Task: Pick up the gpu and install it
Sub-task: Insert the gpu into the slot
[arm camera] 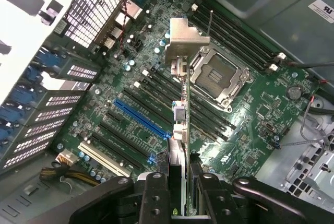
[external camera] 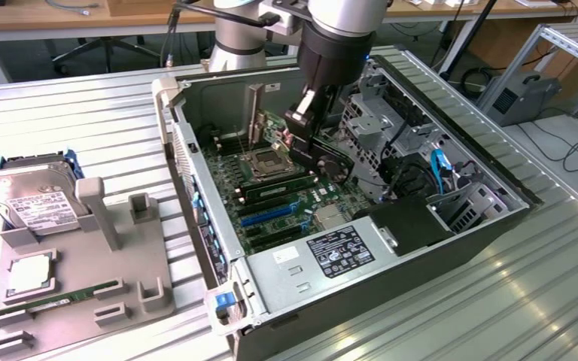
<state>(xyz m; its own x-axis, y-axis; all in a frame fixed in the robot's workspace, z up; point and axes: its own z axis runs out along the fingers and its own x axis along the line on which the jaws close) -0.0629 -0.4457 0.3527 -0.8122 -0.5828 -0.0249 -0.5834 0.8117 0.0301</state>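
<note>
The gripper (external camera: 302,119) reaches down from the arm into the open computer case (external camera: 269,297), which lies on its side on the slatted metal table (external camera: 470,316). Its 2 fingers (arm camera: 156,195) are clamped on the gpu (external camera: 309,148), 1 on each face of the card. In the wrist view the gpu (arm camera: 180,114) appears edge-on as a thin strip running away from the gripper (arm camera: 181,203), with its silvery end bracket (arm camera: 186,37) at the far end. The card is held level over the green motherboard (external camera: 269,207), just beside the CPU socket (external camera: 267,162). In the wrist view it lies between that socket (arm camera: 219,75) and the rows of expansion slots, among them 1 blue slot (arm camera: 141,120) and 1 white slot (arm camera: 104,160). It is not seated in any slot. Whether its lower edge touches the motherboard (arm camera: 255,135) cannot be told. At the near end of the case sits a silvery-grey power supply (external camera: 342,253) with a black, white-printed label. On the exterior view's left, well apart from the case, a grey fixture (external camera: 78,297) holds a hard drive (external camera: 30,201) with a white label, a square processor chip (external camera: 30,275) and a narrow green RAM stick (external camera: 56,301)
</note>
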